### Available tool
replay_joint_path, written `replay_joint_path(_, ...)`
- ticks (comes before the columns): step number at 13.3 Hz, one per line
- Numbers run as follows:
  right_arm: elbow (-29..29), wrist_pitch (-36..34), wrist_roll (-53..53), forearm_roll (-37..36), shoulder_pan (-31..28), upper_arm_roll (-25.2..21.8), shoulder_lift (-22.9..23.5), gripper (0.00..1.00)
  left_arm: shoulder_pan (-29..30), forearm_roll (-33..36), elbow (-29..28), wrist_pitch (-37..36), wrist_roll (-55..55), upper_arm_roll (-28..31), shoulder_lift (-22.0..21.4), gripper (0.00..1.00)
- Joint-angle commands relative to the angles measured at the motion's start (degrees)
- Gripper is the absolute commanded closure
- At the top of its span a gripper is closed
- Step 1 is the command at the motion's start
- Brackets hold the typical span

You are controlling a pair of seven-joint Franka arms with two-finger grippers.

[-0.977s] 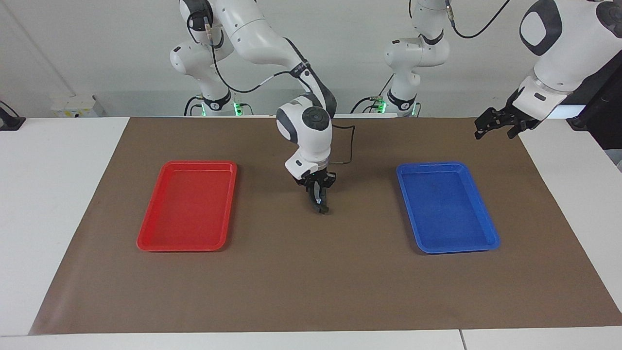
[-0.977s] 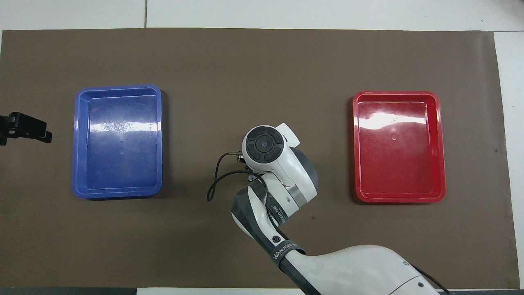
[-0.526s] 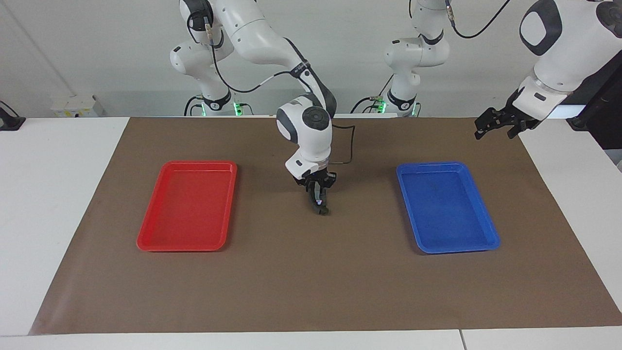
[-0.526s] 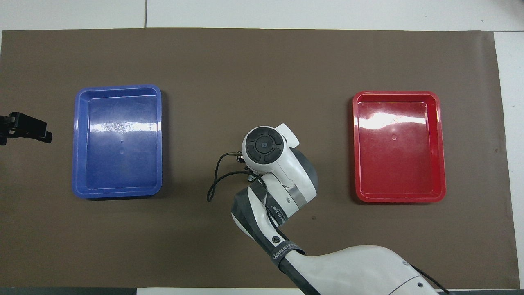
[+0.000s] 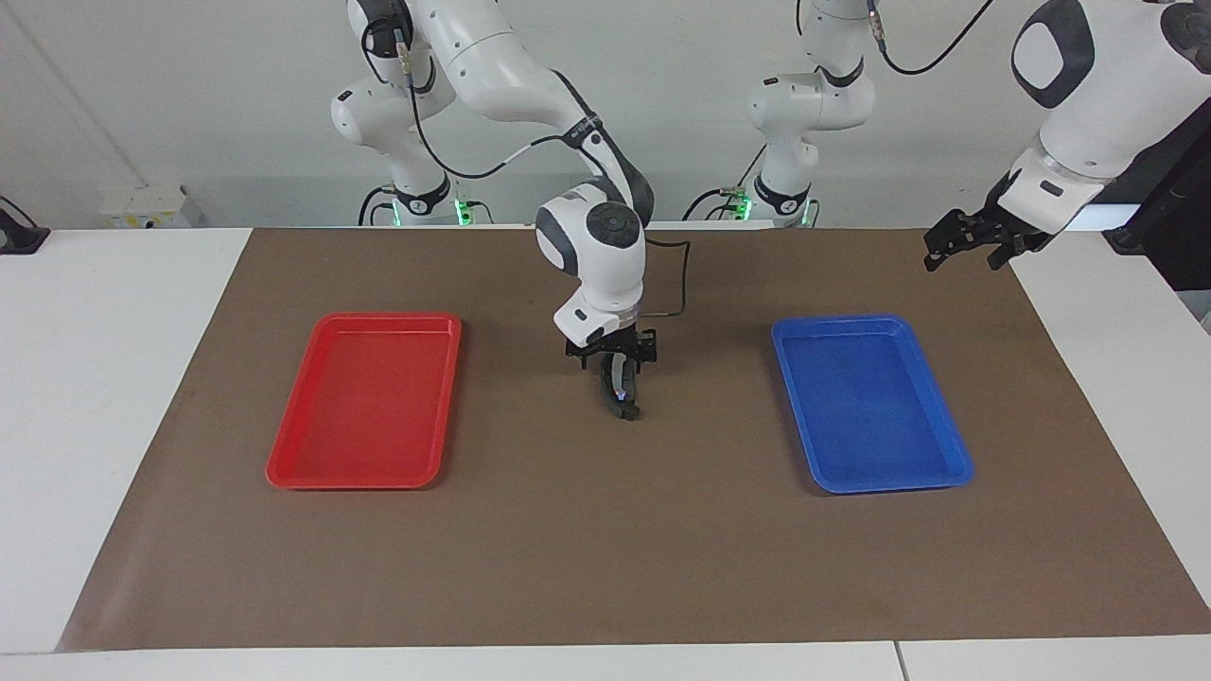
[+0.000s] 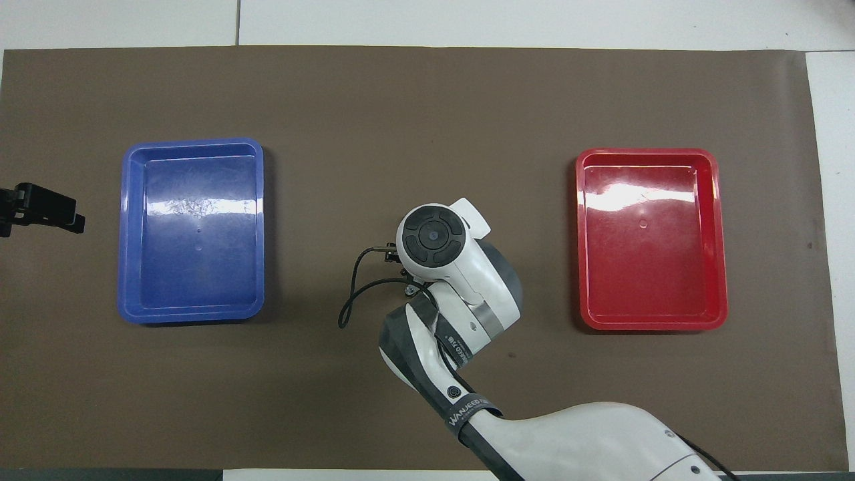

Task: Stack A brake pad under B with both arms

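Jaws: both spread, nothing clamped in either. Red tray (image 5: 284, 470) at the right arm's end of the mat (image 5: 568, 558) has nothing in it. At mat ctr, btwn the trays, the right gripper (image 5: 613, 363) sits just above B (image 5: 615, 388), which lies on the mat w/ its silver glint showing. A brake pad (image 5: 628, 412) seems to poke out from under B's end farther from the robots, though contact is hard to confirm. Blue tray (image 5: 956, 473) holds nothing either. Left gripper (image 5: 965, 244) waits in the air near the mat's corner. Judgement: stack looks placed; prob only the right arm's retreat is left.
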Motion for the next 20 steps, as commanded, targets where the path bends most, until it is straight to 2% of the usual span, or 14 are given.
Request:
replay_joint_path(1,-1.1,-2.7,-2.4,-3.2,-5.9,0.0,-6.2,0.00,0.7,-0.3,-0.1,-0.6,0.5,-0.4,-0.3,0.00)
replay_joint_path(5,-1.4,-14.9,-14.2,-3.7,-15.3,0.0,-14.0,0.00,0.6,-0.3,-0.1,-0.6,0.5,-0.4,-0.3,0.00)
replay_joint_path(9,-2.0,-25.1,-26.2,-3.7,-25.3,0.1,-18.2,0.00,0.6,-0.3,-0.1,-0.6,0.5,-0.4,-0.3,0.00)
replay_joint_path(12,-6.0,-25.9,-33.0,-3.7,-31.9,0.2,-22.1,0.00,0.6,-0.3,-0.1,-0.6,0.4,-0.4,-0.3,0.00)
replay_joint_path(15,-7.0,-26.5,-40.8,-3.6,-37.8,0.2,-24.4,0.00,0.7,-0.3,-0.1,-0.7,0.5,-0.4,-0.3,0.00)
replay_joint_path(18,-5.4,-27.5,-40.3,-3.2,-39.2,0.2,-26.7,0.00,0.7,-0.3,-0.1,-0.6,0.5,-0.4,-0.4,0.00)
replay_joint_path(20,-0.5,-32.8,-36.9,-3.3,-38.8,0.7,-27.5,0.00,0.7,-0.3,-0.1,-0.6,0.5,-0.4,-0.4,0.00)
